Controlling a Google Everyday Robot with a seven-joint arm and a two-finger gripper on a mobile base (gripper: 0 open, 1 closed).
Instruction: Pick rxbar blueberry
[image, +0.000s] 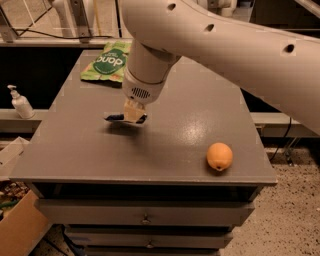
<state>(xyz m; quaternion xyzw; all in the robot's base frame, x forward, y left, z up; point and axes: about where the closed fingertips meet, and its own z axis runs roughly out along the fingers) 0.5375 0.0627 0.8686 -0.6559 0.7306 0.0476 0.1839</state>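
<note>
The rxbar blueberry (114, 118) is a small flat dark navy wrapper. It hangs nearly level, just above the grey table (190, 130), with its shadow on the top beneath it. My gripper (133, 114) comes down from the big pale arm and is shut on the bar's right end. The bar's left end sticks out to the left; the rest, but for its right tip, is hidden behind the fingers (132, 111). This is at the left middle of the table.
A green pouch (107, 62) lies at the table's back left. An orange fruit (220, 156) sits near the front right edge. A soap bottle (21, 102) stands on a ledge to the left. A cardboard box (15, 235) is on the floor at left. Drawers (145, 219) are below the top.
</note>
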